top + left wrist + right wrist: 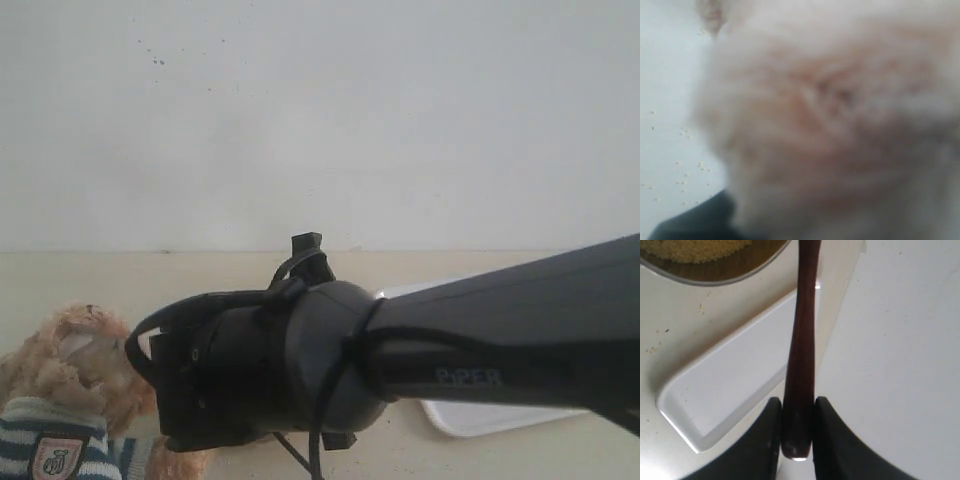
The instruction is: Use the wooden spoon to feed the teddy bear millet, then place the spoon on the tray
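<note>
2 right fingers (772,440) clench the wooden spoon (802,350) by its handle end; it reaches over the tray (725,385) past the millet toward the teddy bear. Left fingers: cannot tell, teddy bear (830,115) fur fills that view. Probably feeding: keep the spoon level, since stray specks dot the bench (670,335).

A plain pale wall (400,120), faintly speckled toward 11 o'clock, rises behind a cream counter (80,275); soft, even light.

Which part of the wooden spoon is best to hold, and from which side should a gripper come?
Grip the wooden spoon at the tail of its handle, coming from behind that end, one finger on each side. The handle is thin and straight; the right gripper holds it so.
</note>
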Available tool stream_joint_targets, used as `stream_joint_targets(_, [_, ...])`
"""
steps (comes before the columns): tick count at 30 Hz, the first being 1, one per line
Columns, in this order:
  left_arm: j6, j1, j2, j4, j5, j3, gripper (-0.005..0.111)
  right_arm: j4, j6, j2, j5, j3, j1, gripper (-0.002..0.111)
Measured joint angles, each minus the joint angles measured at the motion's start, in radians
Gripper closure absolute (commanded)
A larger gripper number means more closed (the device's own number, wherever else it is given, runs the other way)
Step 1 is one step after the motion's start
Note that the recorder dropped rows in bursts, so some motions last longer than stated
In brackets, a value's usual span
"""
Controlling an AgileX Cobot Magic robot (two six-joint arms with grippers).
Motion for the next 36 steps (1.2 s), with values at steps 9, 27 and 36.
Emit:
stream_joint_targets(9, [0.000, 0.000, 0.000, 0.000, 0.000, 0.000, 0.103, -0.068, 0.031, 0.037, -0.004, 0.000, -0.027, 0.106])
stream_joint_targets(27, [0.000, 0.000, 0.000, 0.000, 0.000, 0.000, 0.103, -0.027, 0.058, 0.050, -0.067, 0.000, -0.074, 0.106])
stream_joint_targets(36, [0.000, 0.000, 0.000, 0.000, 0.000, 0.000, 0.103, 0.016, 0.063, 0.050, -0.082, 0.000, -0.074, 0.106])
